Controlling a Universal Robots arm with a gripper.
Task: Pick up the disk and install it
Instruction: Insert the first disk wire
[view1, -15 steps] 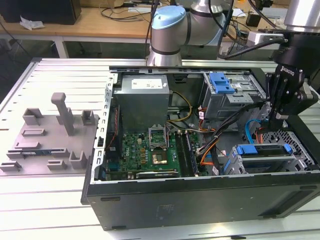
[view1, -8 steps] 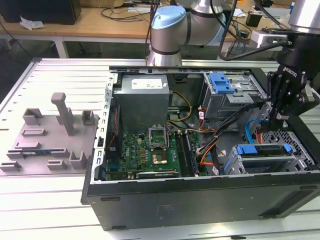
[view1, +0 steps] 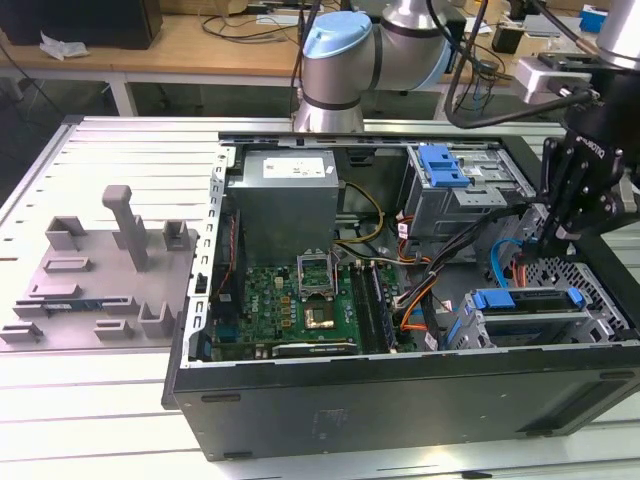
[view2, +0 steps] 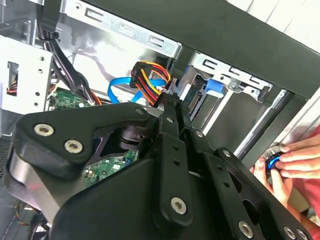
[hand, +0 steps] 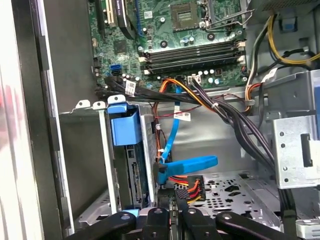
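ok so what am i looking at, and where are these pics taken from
It is a robot arm with a gripper. The exterior view looks from off the arm at an open computer case on a metal table, with a grey parts holder beside it. Both wrist views come from cameras on the arm, looking into the case. The disk, in its blue carrier, sits in a drive cage; the gripper hangs by the cables next to it. A person's hand is near the case's edge.
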